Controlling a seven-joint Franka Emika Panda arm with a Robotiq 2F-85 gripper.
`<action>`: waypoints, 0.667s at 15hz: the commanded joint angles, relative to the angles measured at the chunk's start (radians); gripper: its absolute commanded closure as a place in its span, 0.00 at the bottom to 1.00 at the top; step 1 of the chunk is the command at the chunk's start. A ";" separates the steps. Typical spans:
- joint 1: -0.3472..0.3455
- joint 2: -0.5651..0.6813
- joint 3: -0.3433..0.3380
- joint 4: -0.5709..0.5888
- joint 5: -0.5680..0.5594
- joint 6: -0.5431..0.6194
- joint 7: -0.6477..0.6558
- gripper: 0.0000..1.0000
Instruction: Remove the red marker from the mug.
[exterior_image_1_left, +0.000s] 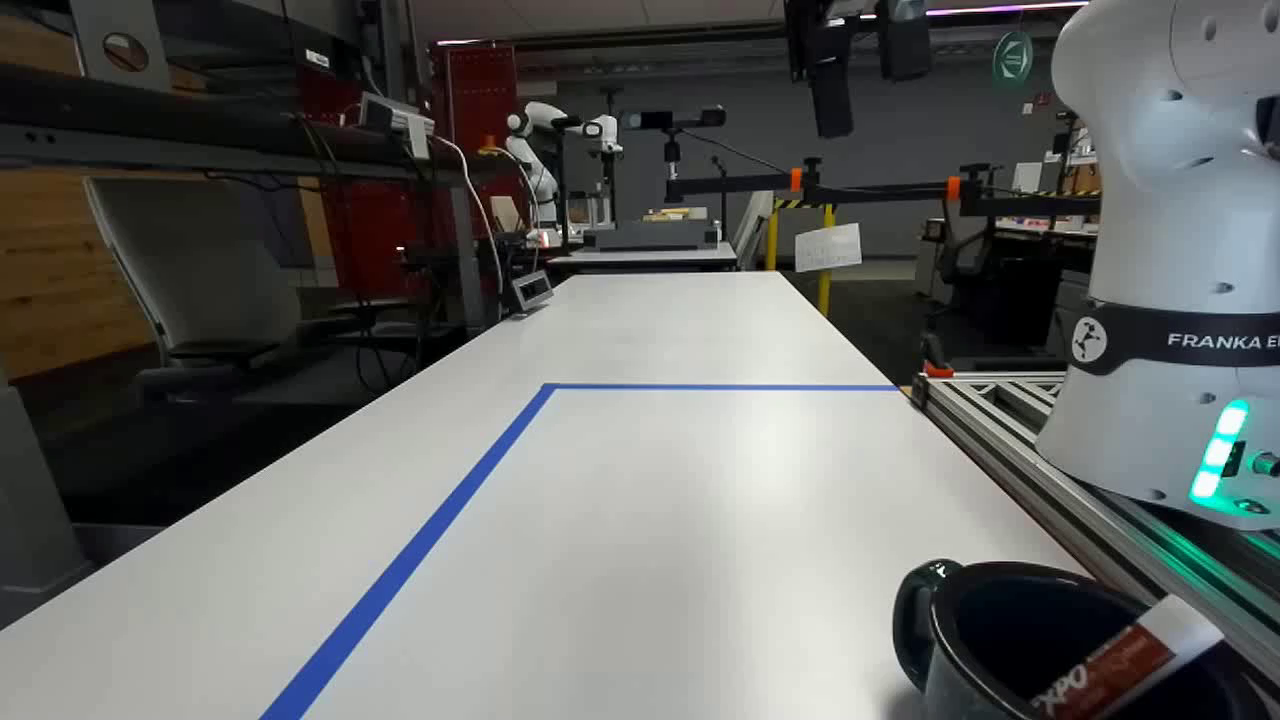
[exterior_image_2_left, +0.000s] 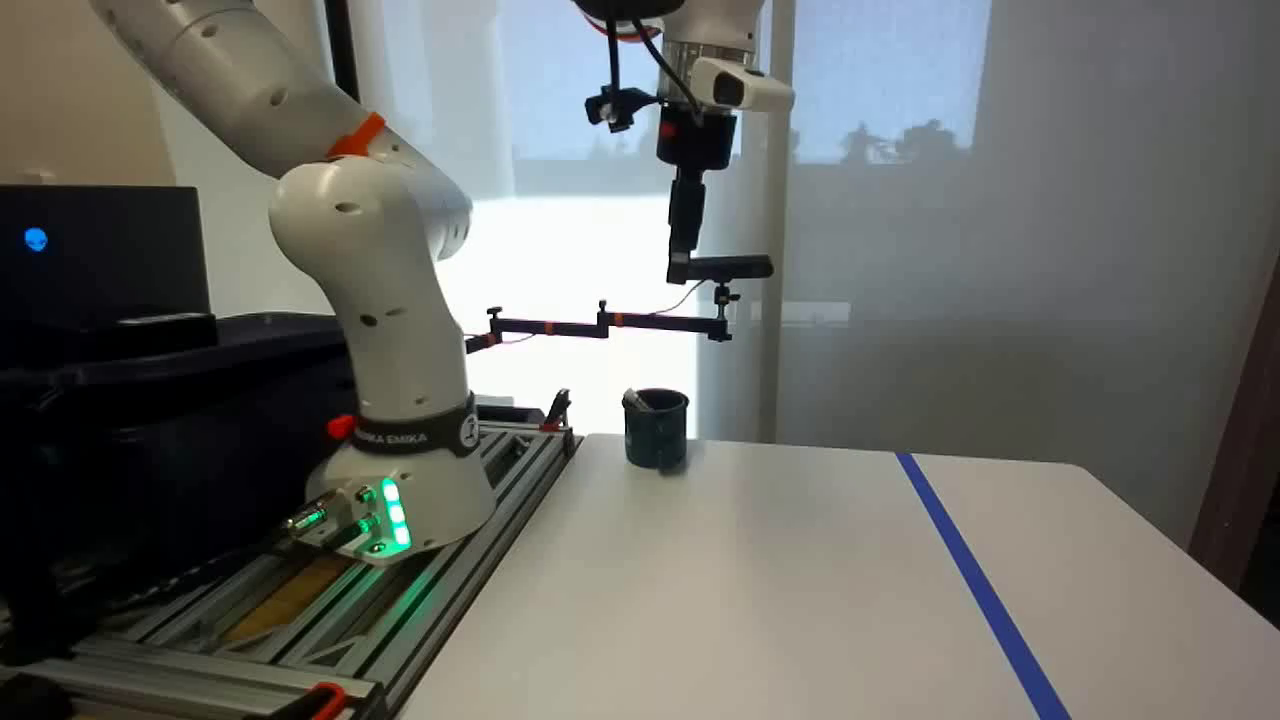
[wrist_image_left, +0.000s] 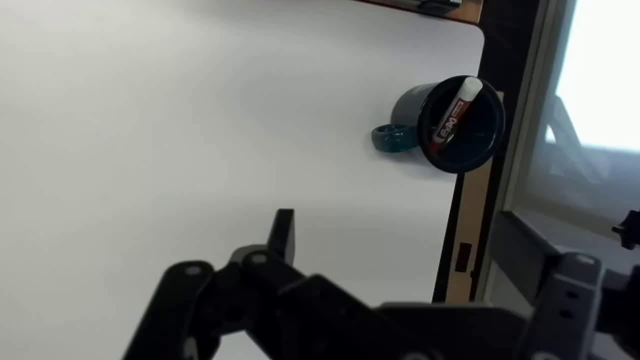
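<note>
The dark navy mug stands upright at a table corner. It shows in both exterior views and in the wrist view. The red marker leans inside it, its white end at the rim. It shows in both exterior views and in the wrist view; its lower end is partly hidden in the mug. My gripper hangs high above the mug, pointing down. In the wrist view the gripper is open, its fingers wide apart with nothing between them.
The white table has a blue tape line. A black camera on a jointed arm stands behind the gripper. A metal rail runs along the robot's base. The window is close beside the mug's table edge.
</note>
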 joint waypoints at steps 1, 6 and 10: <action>-0.015 0.000 0.013 0.002 0.008 -0.003 -0.009 0.00; -0.015 0.000 0.013 0.002 0.008 -0.003 -0.009 0.00; -0.002 0.057 0.017 0.011 0.010 0.000 -0.028 0.00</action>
